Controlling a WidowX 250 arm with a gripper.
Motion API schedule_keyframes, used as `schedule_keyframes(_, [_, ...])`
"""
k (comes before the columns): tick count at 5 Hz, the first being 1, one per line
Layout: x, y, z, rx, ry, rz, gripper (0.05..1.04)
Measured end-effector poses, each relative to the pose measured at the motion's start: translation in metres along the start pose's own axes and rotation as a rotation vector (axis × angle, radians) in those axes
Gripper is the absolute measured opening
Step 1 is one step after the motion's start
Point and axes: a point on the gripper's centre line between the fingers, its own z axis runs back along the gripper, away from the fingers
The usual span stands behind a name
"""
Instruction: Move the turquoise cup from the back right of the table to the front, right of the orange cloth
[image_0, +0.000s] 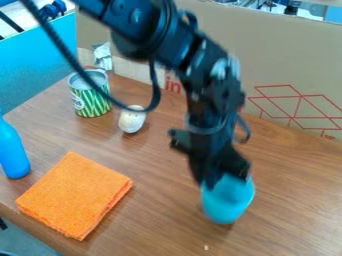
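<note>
The black gripper (217, 176) hangs down right of the middle, its lower end at the upper rim of a light blue cup (228, 202) and partly covering it. The cup leans a little, and a dark shadow lies at its base; whether it touches the table cannot be made out. Left of the arm, a folded orange cloth (75, 196) lies flat near the front edge. Behind it is a small whitish object (132, 120) with a brownish top.
A green-and-white striped can (90, 100) stands at the back left, near a crumpled silvery piece (103, 56). A blue bottle (12, 152) is at the left edge. Tall cardboard (287, 65) borders the back of the wooden table (160, 215).
</note>
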Motion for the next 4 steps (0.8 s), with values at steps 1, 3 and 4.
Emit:
schedule_keyframes(1, [-0.011,0.002,-0.007,0.034,0.004,-0.038,0.096])
schedule_keyframes(3, [-0.024,0.004,-0.006,0.008,0.009,-0.051,0.096])
schedule_keyframes(4, [-0.025,0.008,-0.004,0.013,0.016,-0.037,0.128])
